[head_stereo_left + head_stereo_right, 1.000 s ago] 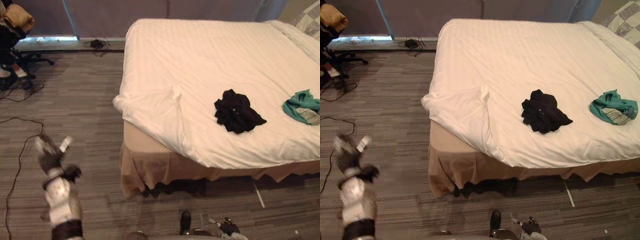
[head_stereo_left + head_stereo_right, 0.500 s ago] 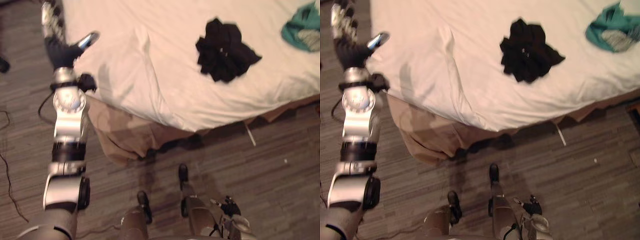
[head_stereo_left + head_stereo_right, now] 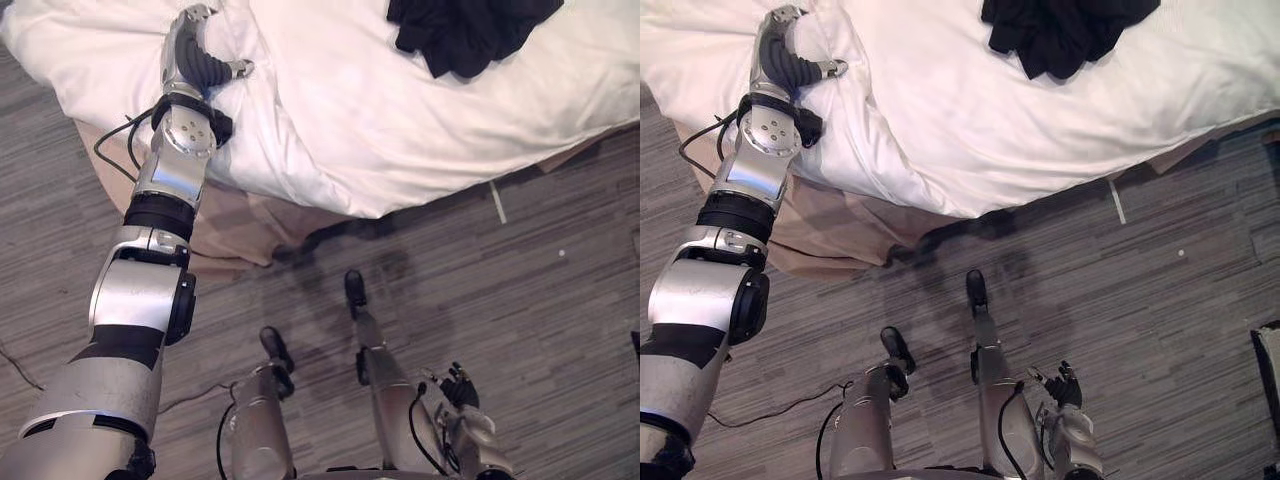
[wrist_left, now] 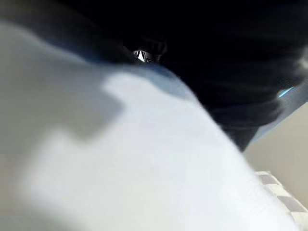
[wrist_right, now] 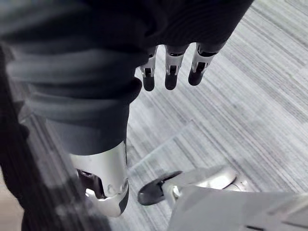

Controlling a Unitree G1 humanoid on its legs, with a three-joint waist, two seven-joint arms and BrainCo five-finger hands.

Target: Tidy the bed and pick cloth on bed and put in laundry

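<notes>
Left hand [image 3: 197,48] lay on the rumpled corner of the duvet [image 3: 340,130]; whether it gripped could not be determined. Right hand [image 5: 168,65] hung relaxed, empty. Black cloth [image 3: 468,30] lay on the bed, well apart to the left hand's right. Judged step: bed-tidying. Next, that corner needs drawing flat.

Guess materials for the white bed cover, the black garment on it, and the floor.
The white bed cover looks like woven, cotton-like fabric, matte, judging by its soft folds and limp drape over the edge. The black garment is soft matte cloth, crumpled in a heap; its fibre cannot be told. The floor seems to be low-pile carpet with grey-brown streaks, though printed vinyl is possible.
</notes>
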